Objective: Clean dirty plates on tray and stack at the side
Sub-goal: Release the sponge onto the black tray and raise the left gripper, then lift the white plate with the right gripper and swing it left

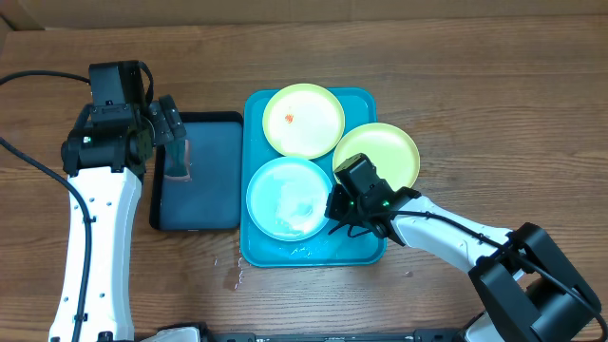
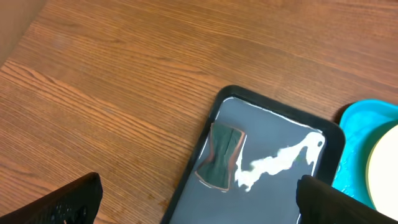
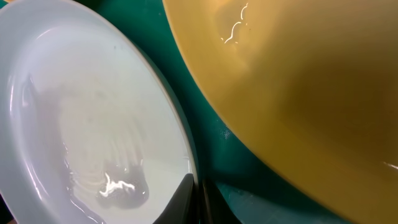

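Observation:
The teal tray (image 1: 313, 249) holds three plates. The light blue plate (image 1: 285, 198) lies at its front left, wet and shiny. My right gripper (image 1: 337, 204) is shut on this plate's right rim; in the right wrist view the fingers (image 3: 200, 199) pinch the rim of the pale plate (image 3: 93, 112). A yellow-green plate (image 1: 303, 120) with a small red smear lies at the back. A second yellow-green plate (image 1: 380, 152) leans over the tray's right edge, close beside the right gripper. My left gripper (image 1: 171, 122) hangs open and holds nothing above the dark tray (image 1: 204, 180).
On the dark tray (image 2: 280, 186) lies a small dark green sponge (image 2: 221, 163) beside a wet glare patch. The teal tray's corner (image 2: 360, 124) borders it on the right. Water drops (image 1: 233, 275) lie on the wooden table in front of the trays.

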Available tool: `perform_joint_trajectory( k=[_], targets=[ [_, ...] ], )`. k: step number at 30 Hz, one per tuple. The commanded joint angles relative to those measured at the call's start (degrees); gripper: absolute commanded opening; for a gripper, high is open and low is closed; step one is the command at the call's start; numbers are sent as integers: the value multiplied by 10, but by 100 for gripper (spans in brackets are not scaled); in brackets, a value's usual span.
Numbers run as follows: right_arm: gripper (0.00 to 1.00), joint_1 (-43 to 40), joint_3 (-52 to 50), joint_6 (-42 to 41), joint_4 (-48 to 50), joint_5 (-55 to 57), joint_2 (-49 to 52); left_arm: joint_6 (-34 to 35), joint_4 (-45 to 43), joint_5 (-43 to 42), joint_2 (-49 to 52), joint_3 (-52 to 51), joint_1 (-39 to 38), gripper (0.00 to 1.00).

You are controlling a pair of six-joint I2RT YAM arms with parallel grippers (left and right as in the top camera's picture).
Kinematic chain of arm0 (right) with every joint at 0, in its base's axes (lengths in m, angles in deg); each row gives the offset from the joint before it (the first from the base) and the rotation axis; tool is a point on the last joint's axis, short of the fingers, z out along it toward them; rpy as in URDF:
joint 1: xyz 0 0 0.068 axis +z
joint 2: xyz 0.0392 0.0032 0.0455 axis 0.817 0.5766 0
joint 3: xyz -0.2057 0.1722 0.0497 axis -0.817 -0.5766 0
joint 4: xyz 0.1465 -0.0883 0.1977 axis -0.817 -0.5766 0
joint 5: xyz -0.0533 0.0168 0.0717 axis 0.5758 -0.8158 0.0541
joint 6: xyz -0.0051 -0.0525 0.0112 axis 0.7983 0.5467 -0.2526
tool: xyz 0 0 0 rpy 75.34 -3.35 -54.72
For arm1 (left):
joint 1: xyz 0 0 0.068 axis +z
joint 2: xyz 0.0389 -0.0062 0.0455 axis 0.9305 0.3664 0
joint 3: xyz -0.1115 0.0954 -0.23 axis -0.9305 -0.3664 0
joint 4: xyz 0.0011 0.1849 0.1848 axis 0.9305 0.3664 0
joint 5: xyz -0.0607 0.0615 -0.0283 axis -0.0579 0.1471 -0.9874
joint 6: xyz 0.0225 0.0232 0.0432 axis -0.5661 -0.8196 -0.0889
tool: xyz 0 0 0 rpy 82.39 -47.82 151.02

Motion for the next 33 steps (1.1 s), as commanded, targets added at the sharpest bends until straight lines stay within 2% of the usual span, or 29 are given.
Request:
perform_joint_trajectory(
  k=[1,11,15,21,30,33],
  targets=[
    [4,3,1,0,3,-4,8,25,-3,10,-2,33,18,100],
    [4,3,21,4,-11,-3,7,26,1,-3,-1,73,50,100],
    [4,3,63,26,-70,-2,3,24,3,1,-2,74,57,100],
    [4,3,142,39,-164,9,2,48,-5,-82,0,74,64,100],
    [4,3,259,50,-272,9,2,48,-5,-83,0,74,64,100],
    [4,4,280,52,-270,10,2,48,-5,-83,0,74,64,100]
  ],
)
